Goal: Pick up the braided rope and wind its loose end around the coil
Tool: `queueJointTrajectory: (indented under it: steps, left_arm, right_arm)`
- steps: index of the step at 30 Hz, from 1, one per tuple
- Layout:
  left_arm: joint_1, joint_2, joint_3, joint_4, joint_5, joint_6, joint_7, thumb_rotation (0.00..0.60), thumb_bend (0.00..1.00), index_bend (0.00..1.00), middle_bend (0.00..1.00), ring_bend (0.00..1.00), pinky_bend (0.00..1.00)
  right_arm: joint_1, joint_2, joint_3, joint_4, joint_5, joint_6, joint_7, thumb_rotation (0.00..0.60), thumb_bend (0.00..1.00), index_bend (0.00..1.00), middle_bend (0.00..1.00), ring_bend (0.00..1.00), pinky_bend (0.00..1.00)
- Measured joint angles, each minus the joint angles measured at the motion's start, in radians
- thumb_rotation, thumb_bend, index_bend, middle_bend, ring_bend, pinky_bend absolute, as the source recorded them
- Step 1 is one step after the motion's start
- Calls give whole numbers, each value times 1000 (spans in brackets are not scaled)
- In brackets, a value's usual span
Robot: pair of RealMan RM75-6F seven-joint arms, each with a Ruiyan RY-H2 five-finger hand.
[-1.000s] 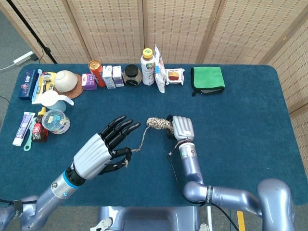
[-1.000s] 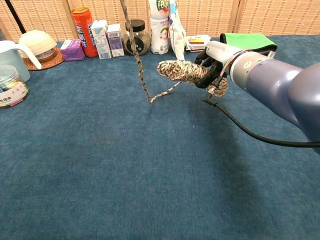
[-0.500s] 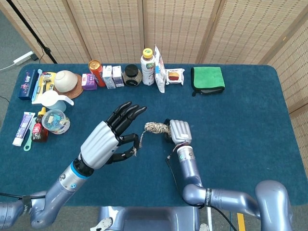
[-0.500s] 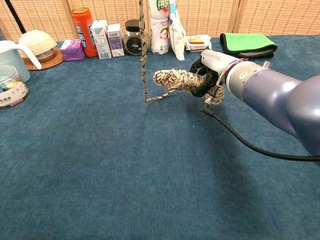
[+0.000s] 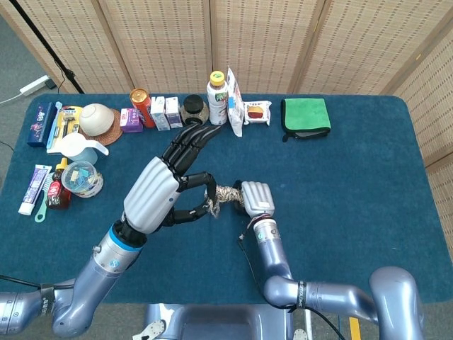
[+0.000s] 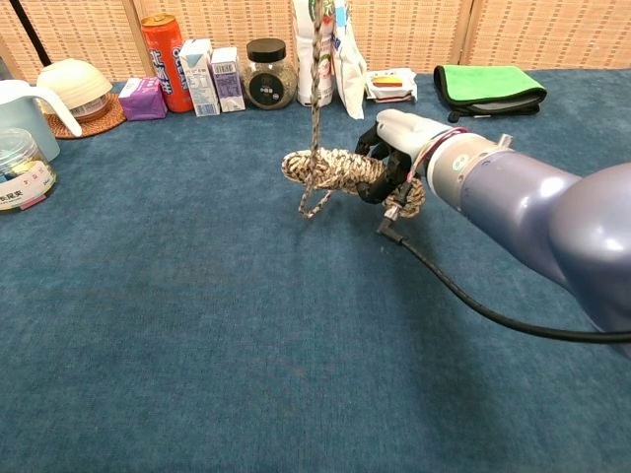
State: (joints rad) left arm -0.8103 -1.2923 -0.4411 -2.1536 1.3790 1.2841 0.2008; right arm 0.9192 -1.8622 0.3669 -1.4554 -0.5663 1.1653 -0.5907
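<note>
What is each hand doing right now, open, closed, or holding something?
Left hand: pinches the rope's loose end, other fingers spread.
Right hand: grips the rope coil, held above the table.

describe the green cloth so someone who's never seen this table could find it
Look along the row of items at the table's far edge. The green cloth lies folded at the right end, beyond the snack packet. It is the only flat, bright green thing there, with a dark border.
</note>
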Motion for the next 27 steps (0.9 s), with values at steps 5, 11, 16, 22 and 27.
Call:
queueJointTrajectory:
  steps: [5, 11, 16, 22, 27]
  left_arm:
    - [-44, -20, -65, 3, -98, 1, 49, 600, 370, 804, 0, 0, 0]
    - [-80, -33, -116, 38, -187, 8, 81, 600, 370, 804, 0, 0, 0]
    - [-99, -42, -146, 67, -254, 6, 64, 600, 369, 804, 0, 0, 0]
    - [-142, -58, -195, 97, -329, 9, 62, 600, 370, 804, 0, 0, 0]
    - [-171, -59, -232, 111, -385, 23, 90, 600, 370, 804, 0, 0, 0]
  right_arm:
    - [0, 1, -2, -15, -8, -1, -10, 600, 867, 658, 633, 447, 654]
    - [-8, 21, -13, -41, -16, -19, -14, 600, 868, 659, 635, 447, 654]
    - [-15, 46, -47, -73, -39, -41, -24, 600, 868, 660, 637, 449, 655]
    - [-10, 56, -71, -120, -77, -52, -43, 600, 870, 662, 637, 449, 655]
    - [-3, 75, -75, -181, -103, -56, -54, 600, 870, 662, 637, 449, 655]
